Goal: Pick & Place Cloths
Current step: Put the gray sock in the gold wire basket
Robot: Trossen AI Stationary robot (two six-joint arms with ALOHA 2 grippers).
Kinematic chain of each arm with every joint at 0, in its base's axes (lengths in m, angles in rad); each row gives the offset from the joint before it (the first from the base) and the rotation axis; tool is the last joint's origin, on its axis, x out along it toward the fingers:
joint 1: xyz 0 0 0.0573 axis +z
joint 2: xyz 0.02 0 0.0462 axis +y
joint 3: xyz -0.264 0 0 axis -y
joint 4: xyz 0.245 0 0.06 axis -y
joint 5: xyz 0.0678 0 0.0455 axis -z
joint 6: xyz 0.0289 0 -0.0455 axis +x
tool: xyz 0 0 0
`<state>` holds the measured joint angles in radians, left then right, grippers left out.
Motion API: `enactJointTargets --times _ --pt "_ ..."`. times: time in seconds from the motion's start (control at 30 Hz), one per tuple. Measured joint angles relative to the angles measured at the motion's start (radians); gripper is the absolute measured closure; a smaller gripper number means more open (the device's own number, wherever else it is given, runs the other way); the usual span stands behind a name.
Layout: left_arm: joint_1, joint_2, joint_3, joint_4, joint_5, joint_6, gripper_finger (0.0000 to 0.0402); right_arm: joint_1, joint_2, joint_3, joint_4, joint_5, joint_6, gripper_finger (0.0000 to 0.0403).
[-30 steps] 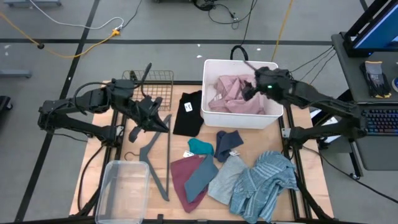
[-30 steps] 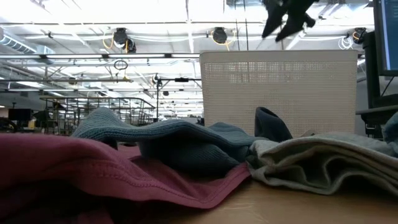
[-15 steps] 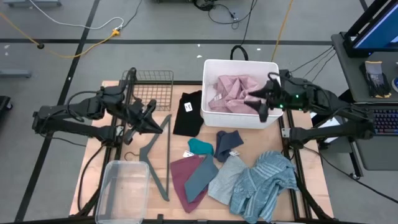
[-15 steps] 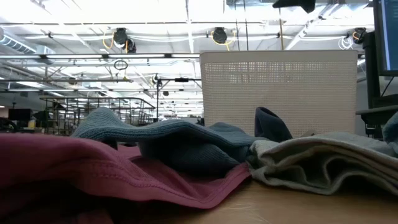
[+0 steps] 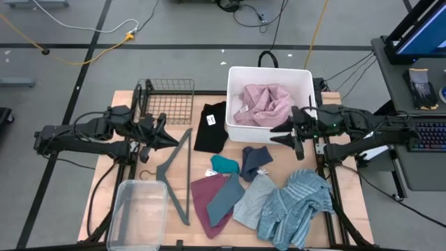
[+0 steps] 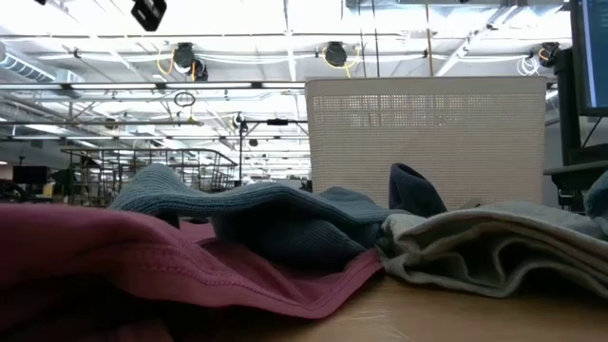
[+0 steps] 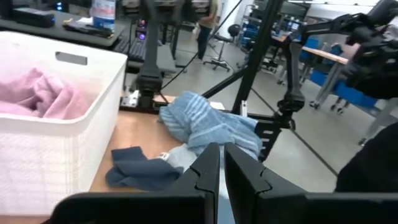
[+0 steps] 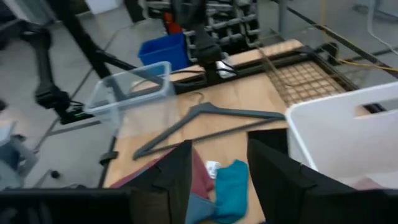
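Just beside right gripper (image 5: 291, 133), pink cloth (image 5: 261, 103)

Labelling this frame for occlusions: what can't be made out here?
- Pink cloth in the white plastic bin: low view, the bin's wall hides it.
- Black cloth: low view, the maroon cloth and teal cloth in front block it.
- Blue striped cloth: left wrist view, the left gripper covers its near part.
- Right gripper: low view, out of frame.

arms: two, dark, jointed segments | right arm (image 5: 348, 124): small green light near wrist | fingers (image 8: 280, 180): flat, black, angular | black cables trailing
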<state>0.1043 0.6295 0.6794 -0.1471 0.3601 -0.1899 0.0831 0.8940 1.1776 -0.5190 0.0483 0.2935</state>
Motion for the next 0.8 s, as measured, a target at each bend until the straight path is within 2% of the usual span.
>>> enactJointTargets --times 0.37,0.53,0.63,0.8 --pt "0.0 -0.074 -0.137 0.099 -0.01 0.003 0.038 0.152 0.001 0.0 0.003 0.001 -0.033 0.0344" --pt "0.0 -0.074 -0.158 0.098 -0.09 -0.066 0.038 0.189 0.001 -0.001 -0.049 0.002 -0.082 0.0392" --pt "0.0 -0.073 -0.159 0.098 -0.147 -0.079 0.038 0.2 0.004 -0.001 -0.07 0.002 -0.1 0.0398" --pt "0.0 -0.073 -0.159 0.102 -0.179 -0.081 0.038 0.202 0.003 -0.001 -0.072 0.002 -0.118 0.0399"
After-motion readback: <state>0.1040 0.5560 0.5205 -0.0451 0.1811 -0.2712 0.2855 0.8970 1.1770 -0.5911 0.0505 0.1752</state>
